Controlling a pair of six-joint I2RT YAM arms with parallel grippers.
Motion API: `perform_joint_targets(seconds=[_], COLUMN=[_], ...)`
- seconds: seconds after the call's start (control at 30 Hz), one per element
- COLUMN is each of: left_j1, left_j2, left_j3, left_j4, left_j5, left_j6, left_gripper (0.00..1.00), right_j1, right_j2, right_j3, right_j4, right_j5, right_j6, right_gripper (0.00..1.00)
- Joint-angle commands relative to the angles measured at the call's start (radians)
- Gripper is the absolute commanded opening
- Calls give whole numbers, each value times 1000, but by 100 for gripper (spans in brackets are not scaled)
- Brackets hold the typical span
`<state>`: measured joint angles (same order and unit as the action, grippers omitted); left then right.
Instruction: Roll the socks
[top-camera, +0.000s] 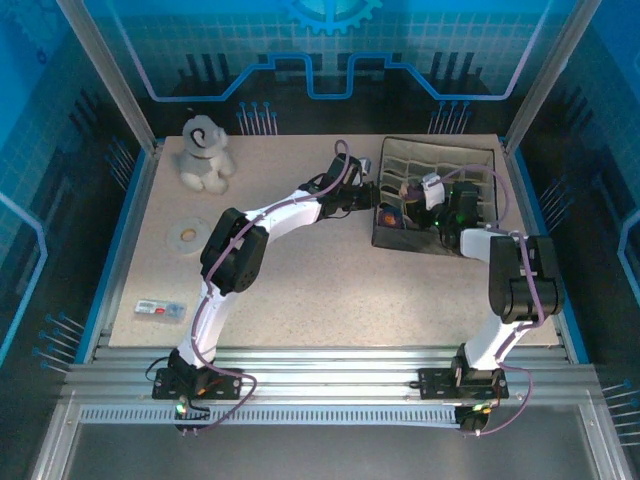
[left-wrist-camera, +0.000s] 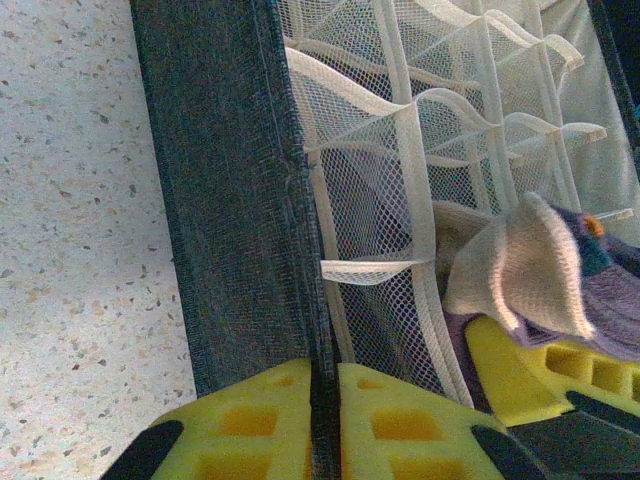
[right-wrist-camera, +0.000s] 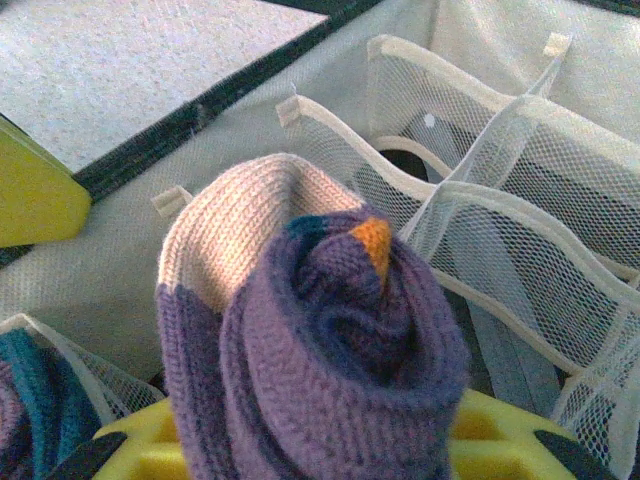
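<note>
My right fingers (right-wrist-camera: 495, 425) are clamped on the rolled socks (right-wrist-camera: 320, 350), a purple bundle with the tan toe wrapped round it, held just over the mesh pockets (right-wrist-camera: 500, 200) of the organizer (top-camera: 440, 145). From overhead that roll is just a dark purple blob at the organizer, toward the table's (top-camera: 320, 270) back right. The left wrist view is closer: my left fingers (left-wrist-camera: 350, 420) look pinched shut on the organizer's dark side wall.
</note>
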<state>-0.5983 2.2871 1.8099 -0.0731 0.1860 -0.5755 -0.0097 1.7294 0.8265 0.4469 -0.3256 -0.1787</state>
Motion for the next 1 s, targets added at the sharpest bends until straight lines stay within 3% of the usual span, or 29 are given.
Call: perform_joint_targets(seconds=[0.0,0.37,0.7,0.97], left_j1=[17,24,24,24], left_j2=[-18,-21,-25,-21], left_j3=[-35,-42,-46,-40], left_j4=[-73,-62,-75,-73], left_j5=[7,12,13,15], left_j6=[1,-9,-4,-9], left_gripper=[9,9,9,8], right_j1=[32,15,10,0], right_j2=[-2,-47,-107,-135], right_j3=[33,-58,-77,130], right_j4=[-58,65,88,-262], right_j5=[66,54,55,91], right_j6=[-30,-4,7,38], right_gripper=[15,56,71,75])
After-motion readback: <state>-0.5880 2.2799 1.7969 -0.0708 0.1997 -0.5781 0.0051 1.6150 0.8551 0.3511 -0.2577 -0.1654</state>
